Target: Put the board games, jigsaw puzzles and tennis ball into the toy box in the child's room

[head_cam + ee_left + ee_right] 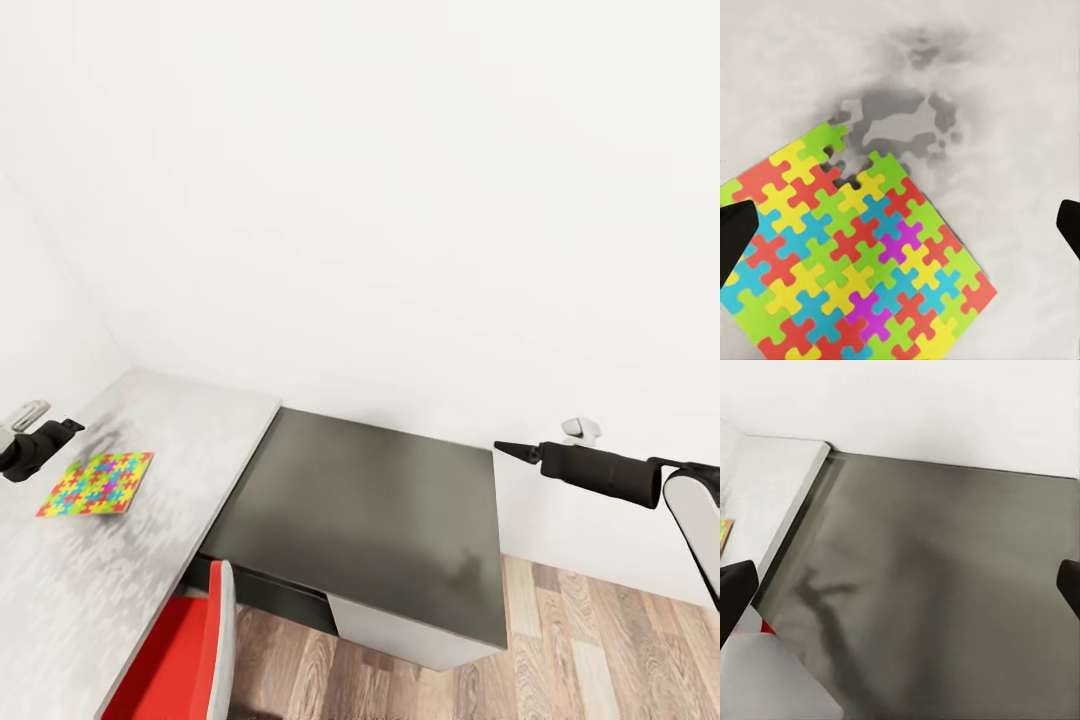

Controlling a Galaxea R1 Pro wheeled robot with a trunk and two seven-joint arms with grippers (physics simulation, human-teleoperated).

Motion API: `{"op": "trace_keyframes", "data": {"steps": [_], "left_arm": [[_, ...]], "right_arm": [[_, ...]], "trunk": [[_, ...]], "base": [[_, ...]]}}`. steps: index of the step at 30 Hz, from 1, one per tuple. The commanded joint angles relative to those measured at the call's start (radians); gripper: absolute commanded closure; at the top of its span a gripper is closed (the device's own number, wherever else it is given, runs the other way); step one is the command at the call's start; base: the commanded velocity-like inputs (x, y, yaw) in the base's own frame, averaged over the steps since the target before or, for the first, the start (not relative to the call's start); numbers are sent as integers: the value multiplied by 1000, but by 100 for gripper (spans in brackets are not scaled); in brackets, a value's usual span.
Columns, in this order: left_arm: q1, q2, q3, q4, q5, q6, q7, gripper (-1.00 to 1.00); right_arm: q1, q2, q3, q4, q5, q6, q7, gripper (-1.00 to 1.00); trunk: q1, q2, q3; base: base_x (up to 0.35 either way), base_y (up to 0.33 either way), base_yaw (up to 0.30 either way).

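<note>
- Nearest to me, at the bottom of the head view, the red chair (175,660) is tucked against the edge of the table (190,430), with wood-plank floor (590,650) stretching away to the right of it.
- On the pale grey part of the table lies one jigsaw puzzle (97,483), a thin flat square of red, yellow, green, blue and pink pieces, turned a little askew to the table's edge.
- The left pincer (60,428) hangs over the table just beside the puzzle's far left corner. In the left wrist view its two dark fingertips (735,232) stand wide apart, one over the puzzle's (847,262) edge and the other over bare table, with nothing held between them.
- A mottled grey shadow falls on the table top just past the puzzle.
- Further right, the dark grey section (380,520) of the table sits a step lower than the pale top, with a white cabinet front (400,635) below it.
- The right pincer (505,450) is out past the dark section's right end, pointing left in the air. In the right wrist view its fingertips (735,592) are spread wide and empty, looking down on the dark section (945,585).
- Behind everything, a plain white wall (400,200).
</note>
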Motion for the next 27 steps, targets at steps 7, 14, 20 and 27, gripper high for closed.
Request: {"op": "trace_keyframes", "data": {"steps": [7, 14, 20, 27], "left_arm": [[0, 0, 1, -2, 7, -12, 9, -100], [-1, 1, 2, -2, 6, -29, 9, -100], [-2, 3, 5, -2, 6, -35, 9, -100], [-9, 5, 8, -3, 7, -37, 8, -100]], "right_arm": [[2, 2, -1, -5, 9, 4, 11, -100], [3, 3, -1, -6, 9, 4, 11, -100], [4, 3, 0, -7, 9, 4, 12, -100], [4, 3, 0, -8, 9, 4, 12, -100]], "trunk": [[0, -2, -13], [0, -2, -25], [0, -2, -35], [0, -2, -46]], "base": [[0, 0, 0], [0, 0, 0], [0, 0, 0], [0, 0, 0]]}}
